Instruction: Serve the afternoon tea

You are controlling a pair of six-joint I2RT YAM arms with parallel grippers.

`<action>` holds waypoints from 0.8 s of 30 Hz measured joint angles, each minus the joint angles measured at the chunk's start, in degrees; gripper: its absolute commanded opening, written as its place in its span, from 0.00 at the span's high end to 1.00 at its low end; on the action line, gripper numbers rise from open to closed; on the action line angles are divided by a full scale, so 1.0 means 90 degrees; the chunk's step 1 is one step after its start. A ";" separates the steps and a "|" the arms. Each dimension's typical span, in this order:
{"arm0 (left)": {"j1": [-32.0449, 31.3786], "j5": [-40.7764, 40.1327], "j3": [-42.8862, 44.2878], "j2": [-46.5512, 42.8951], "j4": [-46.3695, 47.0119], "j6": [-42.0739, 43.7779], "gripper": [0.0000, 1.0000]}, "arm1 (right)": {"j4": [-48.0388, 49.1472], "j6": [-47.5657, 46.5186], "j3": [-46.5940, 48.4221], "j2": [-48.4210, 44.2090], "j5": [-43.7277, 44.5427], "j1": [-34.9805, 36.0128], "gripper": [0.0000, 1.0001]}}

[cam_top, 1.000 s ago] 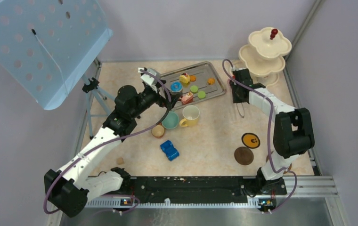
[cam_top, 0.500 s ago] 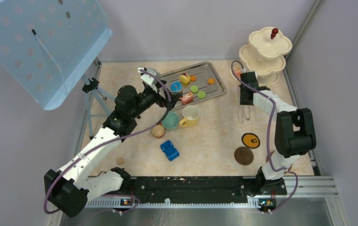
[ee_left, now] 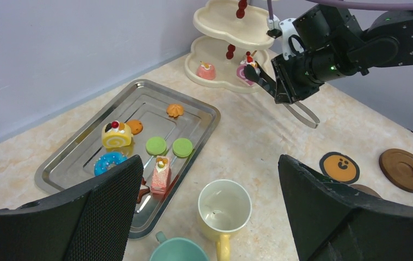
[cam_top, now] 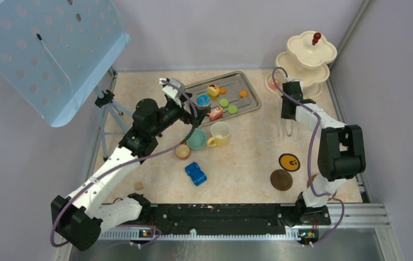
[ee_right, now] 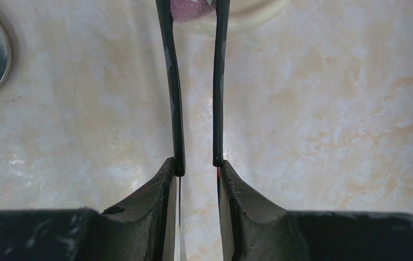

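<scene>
One cake [ee_right: 193, 8] in tongs [ee_right: 175, 109], at stand [ee_left: 215, 85] rim

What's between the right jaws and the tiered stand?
Right wrist view: the black tongs the right gripper holds, a pink cake between their tips at the stand.

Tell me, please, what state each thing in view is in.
Left gripper: open, empty.
Right gripper: shut on tongs.
Stand: upright, a cake on its bottom tier.
Tongs: squeezed on a second cake at that tier.
Tray: flat, partly filled.
Mug: upright, empty.
Teal cup: upright, empty.
Brown cup: upright.
Coasters: flat, bare.
Car: on its wheels.
</scene>
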 measured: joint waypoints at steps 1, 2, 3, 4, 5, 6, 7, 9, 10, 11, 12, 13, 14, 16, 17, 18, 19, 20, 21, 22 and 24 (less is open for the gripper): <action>0.0000 0.0000 0.0000 0.0000 0.0000 0.0000 0.01 | 0.0029 0.0000 0.0066 0.0114 0.0007 -0.0051 0.79; 0.0000 0.0000 0.0000 0.0000 -0.0002 0.0000 0.01 | 0.0044 0.0000 0.0114 0.0214 0.0010 -0.0087 0.79; 0.0000 0.0000 0.0000 0.0000 0.0000 0.0000 0.01 | 0.0063 0.0000 0.0170 0.0325 0.0024 -0.0126 0.79; 0.0000 0.0000 0.0000 0.0000 0.0000 0.0000 0.01 | 0.0073 0.0000 0.0240 0.0442 0.0029 -0.0163 0.79; 0.0000 0.0000 0.0000 0.0000 -0.0002 0.0000 0.01 | 0.0087 0.0000 0.0287 0.0544 0.0027 -0.0182 0.79; 0.0000 0.0000 0.0000 0.0000 -0.0002 0.0000 0.01 | 0.0080 0.0000 0.0330 0.0627 0.0022 -0.0202 0.79; 0.0000 0.0000 0.0000 0.0000 0.0000 0.0000 0.01 | 0.0063 0.0002 0.0367 0.0682 0.0012 -0.0209 0.80; 0.0000 0.0000 0.0000 0.0002 0.0000 0.0000 0.01 | 0.0002 0.0036 0.0459 0.0748 -0.0027 -0.0209 0.82; 0.0000 0.0000 0.0000 0.0000 0.0000 0.0000 0.01 | -0.0058 0.0080 0.0503 0.0760 -0.0070 -0.0209 0.83; 0.0000 0.0000 -0.0002 0.0000 0.0000 0.0000 0.01 | -0.0109 0.0119 0.0527 0.0760 -0.0124 -0.0209 0.83; 0.0000 0.0000 -0.0002 0.0000 0.0000 0.0000 0.01 | -0.0141 0.0172 0.0527 0.0760 -0.0175 -0.0211 0.83; 0.0000 0.0000 -0.0002 0.0000 0.0000 0.0000 0.01 | -0.0187 0.0219 0.0525 0.0758 -0.0240 -0.0211 0.83; 0.0000 0.0000 -0.0002 0.0000 0.0000 0.0000 0.01 | -0.0219 0.0250 0.0512 0.0758 -0.0296 -0.0216 0.83; 0.0000 0.0007 0.0000 0.0002 0.0000 -0.0002 0.01 | -0.0238 0.0338 0.0418 0.0704 -0.0410 -0.0233 0.83; 0.0000 0.0022 -0.0002 0.0002 0.0000 -0.0007 0.01 | -0.0277 0.0357 0.0374 0.0658 -0.0469 -0.0236 0.83; 0.0000 0.0032 -0.0002 0.0000 0.0000 -0.0017 0.01 | -0.0335 0.0386 0.0350 0.0622 -0.0505 -0.0238 0.84; 0.0000 0.0053 -0.0002 0.0000 0.0000 -0.0022 0.01 | -0.0408 0.0401 0.0350 0.0590 -0.0544 -0.0238 0.84; 0.0000 0.0068 0.0000 0.0000 0.0002 -0.0024 0.01 | -0.0464 0.0410 0.0350 0.0568 -0.0585 -0.0238 0.84; 0.0000 0.0070 -0.0002 0.0000 0.0000 -0.0024 0.01 | -0.0520 0.0442 0.0347 0.0549 -0.0639 -0.0238 0.84; 0.0000 0.0070 -0.0002 0.0000 0.0002 -0.0022 0.01 | -0.0544 0.0461 0.0325 0.0522 -0.0699 -0.0238 0.84; 0.0000 0.0068 -0.0002 0.0000 0.0002 -0.0022 0.01 | -0.0529 0.0510 0.0199 0.0420 -0.0838 -0.0240 0.84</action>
